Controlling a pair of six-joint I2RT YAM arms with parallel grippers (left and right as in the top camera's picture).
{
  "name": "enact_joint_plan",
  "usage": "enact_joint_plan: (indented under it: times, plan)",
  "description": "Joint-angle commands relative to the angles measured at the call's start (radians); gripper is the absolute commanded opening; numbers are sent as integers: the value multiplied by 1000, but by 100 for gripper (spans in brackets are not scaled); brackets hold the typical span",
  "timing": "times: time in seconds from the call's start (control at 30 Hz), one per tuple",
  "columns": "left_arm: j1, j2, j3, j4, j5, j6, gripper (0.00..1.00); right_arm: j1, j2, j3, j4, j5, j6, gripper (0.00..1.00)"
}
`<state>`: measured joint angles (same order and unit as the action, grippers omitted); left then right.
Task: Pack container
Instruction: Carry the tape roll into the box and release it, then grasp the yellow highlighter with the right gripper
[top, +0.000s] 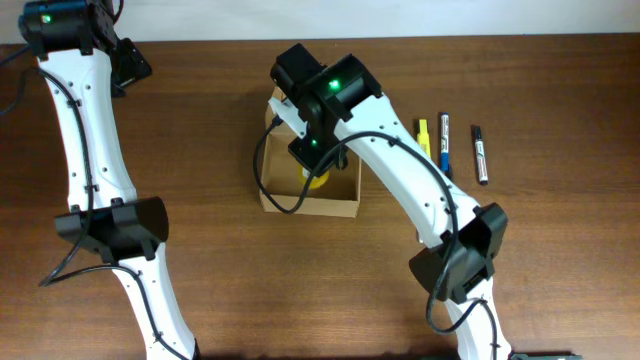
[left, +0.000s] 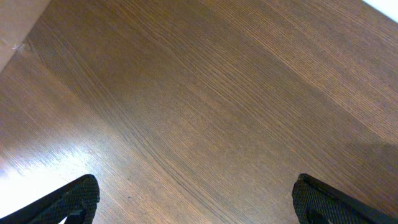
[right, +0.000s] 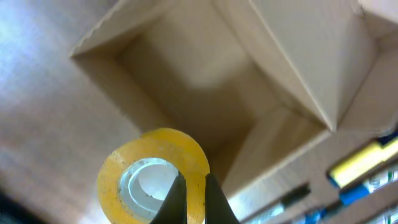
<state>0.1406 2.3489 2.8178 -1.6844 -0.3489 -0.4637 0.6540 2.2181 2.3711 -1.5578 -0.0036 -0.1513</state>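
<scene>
The brown cardboard box (top: 308, 200) stands open in the middle of the table, its flap lid raised at the back. My right gripper (right: 191, 196) is shut on a yellow roll of tape (right: 155, 174) and holds it above the open box (right: 205, 81). In the overhead view the tape roll (top: 316, 180) shows just under the right wrist, over the box. Several pens lie to the right of the box, among them a yellow one (top: 423, 136), a blue one (top: 445, 142) and a black one (top: 480, 153). My left gripper (left: 193, 202) is open and empty over bare wood at the far left.
The pens also show blurred at the lower right of the right wrist view (right: 360, 162). The right arm stretches from the front right across to the box. The left arm stands along the left side of the table.
</scene>
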Motion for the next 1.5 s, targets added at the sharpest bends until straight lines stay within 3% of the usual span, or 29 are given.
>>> enact_joint_plan:
  times: [0.0, 0.27, 0.6, 0.63, 0.7, 0.73, 0.97, 1.13, 1.33, 1.47]
  plan:
    - [5, -19, -5, -3, -11, 10, 100, -10, -5, -98, 91, -10, -52, 4]
    - [5, -19, -5, -3, -11, 10, 100, -48, -3, -300, 327, -12, -54, 4]
    - [5, -19, -5, -3, -11, 10, 100, -63, -3, -383, 385, -29, -54, 4]
    - [5, -19, -5, -3, -11, 10, 100, -63, -3, -383, 383, -30, -54, 6]
    - [5, -19, -5, -3, -11, 10, 100, -60, -3, -383, 376, -27, -54, 35]
    - [5, -19, -5, -3, -11, 10, 100, -60, -5, -381, 370, -24, -54, 42]
    - [5, -19, -5, -3, -11, 10, 100, -60, -68, -267, 236, 123, -50, 50]
    - [5, -19, -5, -3, -11, 10, 100, -90, -235, -236, 205, 287, 3, 59]
    - [5, -19, -5, -3, -11, 10, 100, -302, -450, -236, 216, 273, 108, 59]
    - [5, -19, -5, -3, -11, 10, 100, -475, -448, -246, 210, 149, 216, 58]
